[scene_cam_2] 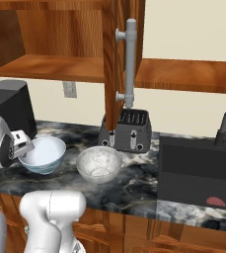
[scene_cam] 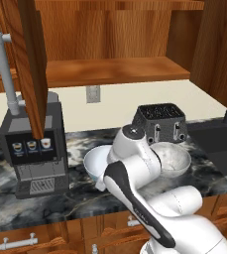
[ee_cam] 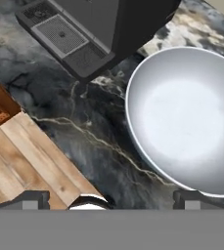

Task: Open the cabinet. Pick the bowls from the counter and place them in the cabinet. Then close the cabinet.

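Reddish-brown wood overhead: cabinet (scene_cam_2: 55, 44) hung above the bench, both doors swung wide, the right-hand door (scene_cam_2: 115, 64) edge-on with its grey bar handle (scene_cam_2: 130, 62) just above the toaster, bare shelf board showing inside. Dark veined marble below: bench (scene_cam_2: 134, 180) running long and flat under the cabinet. Black sink (scene_cam_2: 198, 173) sunk into the bench well to the right of the toaster. Black coffee machine (scene_cam: 33, 149) standing on the bench at the far left of the toaster, beneath the other open door (scene_cam: 33, 64). Dark toaster (scene_cam_2: 127, 129) upright at the back of the bench. White bowl with blue pattern (scene_cam_2: 43, 154) resting on the bench in front and to the left of the toaster, near the coffee machine. Speckled stone-like bowl (scene_cam_2: 99, 164) resting just beside the white one, directly in front of the toaster, the two apart. Claw (ee_cam: 112, 197) hovering over the white bowl's near rim on the side away from the toaster, fingers (ee_cam: 33, 199) spread as wide as possible, gripping nothing.
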### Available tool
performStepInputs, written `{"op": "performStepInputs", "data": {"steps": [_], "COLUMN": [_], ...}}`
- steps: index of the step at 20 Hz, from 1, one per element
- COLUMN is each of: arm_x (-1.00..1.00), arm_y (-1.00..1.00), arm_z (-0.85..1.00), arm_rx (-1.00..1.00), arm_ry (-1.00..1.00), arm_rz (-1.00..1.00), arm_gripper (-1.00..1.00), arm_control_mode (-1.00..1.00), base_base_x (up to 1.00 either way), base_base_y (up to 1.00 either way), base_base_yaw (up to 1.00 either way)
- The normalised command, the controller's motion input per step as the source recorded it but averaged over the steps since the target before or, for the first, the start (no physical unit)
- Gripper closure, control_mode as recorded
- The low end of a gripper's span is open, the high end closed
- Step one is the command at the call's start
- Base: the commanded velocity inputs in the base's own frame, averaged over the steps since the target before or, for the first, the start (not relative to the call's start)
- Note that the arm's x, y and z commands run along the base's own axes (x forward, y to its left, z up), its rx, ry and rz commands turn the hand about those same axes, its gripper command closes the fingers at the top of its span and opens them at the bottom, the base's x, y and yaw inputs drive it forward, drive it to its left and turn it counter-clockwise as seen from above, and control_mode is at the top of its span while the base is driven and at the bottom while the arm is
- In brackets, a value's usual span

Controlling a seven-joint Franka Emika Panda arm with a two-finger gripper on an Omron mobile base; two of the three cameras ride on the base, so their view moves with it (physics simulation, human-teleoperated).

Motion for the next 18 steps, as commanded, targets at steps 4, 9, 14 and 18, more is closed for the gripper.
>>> {"op": "performStepInputs", "data": {"steps": [4, 9, 14, 18], "arm_x": [0.08, 0.19, 0.28, 0.28], "arm_y": [0.00, 0.00, 0.00, 0.00], "arm_z": [-0.14, -0.04, -0.06, -0.19], "arm_rx": [-0.07, -0.01, 0.00, 0.00], "arm_ry": [0.00, 0.00, 0.00, 0.00], "arm_rz": [0.00, 0.00, 0.00, 0.00], "arm_gripper": [-1.00, -1.00, -1.00, -1.00], "arm_control_mode": [-1.00, -1.00, -1.00, -1.00], "base_base_x": [0.00, 0.00, 0.00, 0.00], "base_base_y": [0.00, 0.00, 0.00, 0.00], "base_base_yaw": [0.00, 0.00, 0.00, 0.00]}}
